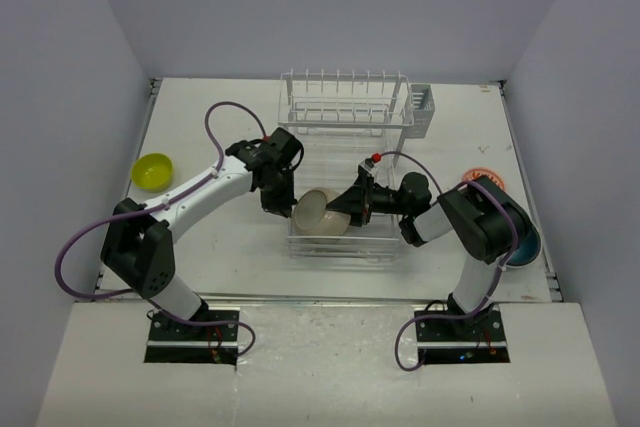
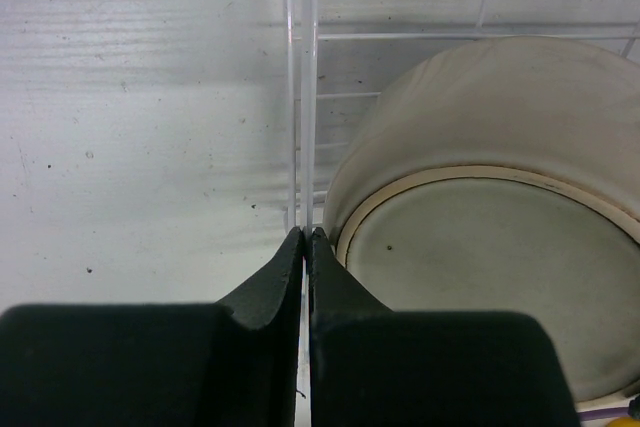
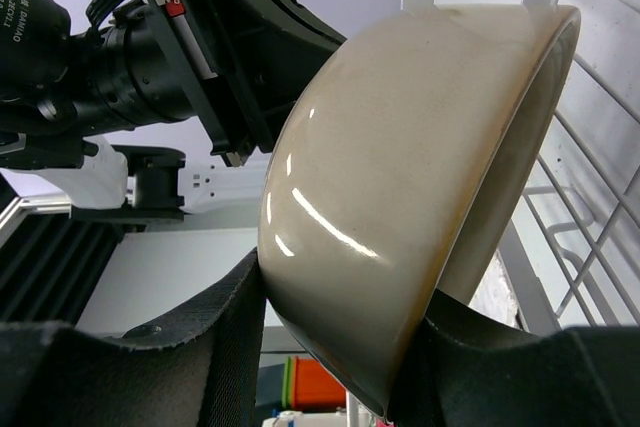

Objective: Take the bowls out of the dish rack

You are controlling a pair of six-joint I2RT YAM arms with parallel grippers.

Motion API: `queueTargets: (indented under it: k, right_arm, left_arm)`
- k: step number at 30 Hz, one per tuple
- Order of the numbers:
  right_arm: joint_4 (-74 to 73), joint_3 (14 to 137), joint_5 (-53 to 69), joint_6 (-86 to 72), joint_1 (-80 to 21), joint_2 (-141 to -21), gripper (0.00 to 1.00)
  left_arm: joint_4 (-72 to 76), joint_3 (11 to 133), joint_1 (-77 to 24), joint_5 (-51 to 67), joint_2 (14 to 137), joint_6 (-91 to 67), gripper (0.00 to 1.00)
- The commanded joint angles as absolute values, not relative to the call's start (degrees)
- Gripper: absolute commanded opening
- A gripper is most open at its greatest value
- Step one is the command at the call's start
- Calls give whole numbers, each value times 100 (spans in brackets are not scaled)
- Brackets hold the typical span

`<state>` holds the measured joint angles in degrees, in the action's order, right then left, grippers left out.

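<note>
Right gripper [image 3: 345,307] clamps the wall of the beige-cream bowl [image 1: 320,211], one finger inside and one outside. The bowl is tipped on its side over the near end of the dish rack [image 1: 347,125]. Left gripper [image 2: 305,237], fingers pressed together, holds the rack's left edge wire beside that bowl. The yellow-green bowl [image 1: 153,170] lies left of the rack, and the orange-patterned bowl [image 1: 484,178] lies right of it.

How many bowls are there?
4: yellow-green round bowl, far left; beige bowl in the right gripper over the white wire rack; orange-patterned bowl and dark blue bowl, far right. More may be hidden.
</note>
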<state>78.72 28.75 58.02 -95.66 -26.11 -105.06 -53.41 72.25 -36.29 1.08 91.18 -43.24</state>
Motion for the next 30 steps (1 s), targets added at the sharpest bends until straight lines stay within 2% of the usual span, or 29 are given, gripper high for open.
queueTargets:
  k: [1, 17, 18, 20, 21, 22, 30]
  right_arm:
    - [9457, 2786, 5924, -9738, -2654, -10556, 34]
    - [9466, 3032, 6064, -9729, -2698, -10354, 29]
    - [9466, 3032, 6064, -9721, -2698, -10336, 27]
    - [9457, 3050, 6073, -9712, -2698, -10275, 14]
    - [9448, 3059, 6073, -9712, -2698, -10266, 5]
    - [9413, 3076, 6108, -9703, -2698, -10257, 1]
    - [8097, 3243, 6363, -8818, -2707, -9818, 0]
  left_arm:
    - [-4904, 7383, -3691, 132, 9281, -4298, 0]
    - [-4896, 7374, -3718, 132, 9255, -4289, 0]
    - [-4896, 7365, -3718, 132, 9255, -4280, 0]
    - [-4896, 7383, -3718, 149, 9264, -4280, 0]
    - [-4896, 7383, -3718, 141, 9272, -4272, 0]
    - [-4887, 7392, -3718, 141, 9290, -4271, 0]
    - [-4887, 7462, -3718, 167, 9334, -4245, 0]
